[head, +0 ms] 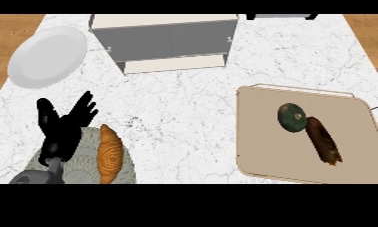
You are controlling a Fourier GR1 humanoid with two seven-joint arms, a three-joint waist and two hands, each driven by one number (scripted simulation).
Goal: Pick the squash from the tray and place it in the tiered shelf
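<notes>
A dark green round squash (293,117) lies on the beige tray (266,136) at the right. A long brown vegetable (323,140) lies beside it on the same tray, touching its lower right side. The grey and cream tiered shelf (164,41) stands at the back centre of the marble counter. My left hand (65,123) rests open at the lower left, fingers pointing up, far from the tray. My right hand does not show.
A white plate (46,57) sits at the back left. A grey plate (81,163) at the lower left carries a croissant (110,153), just right of my left hand. A dark object (280,16) shows at the back edge.
</notes>
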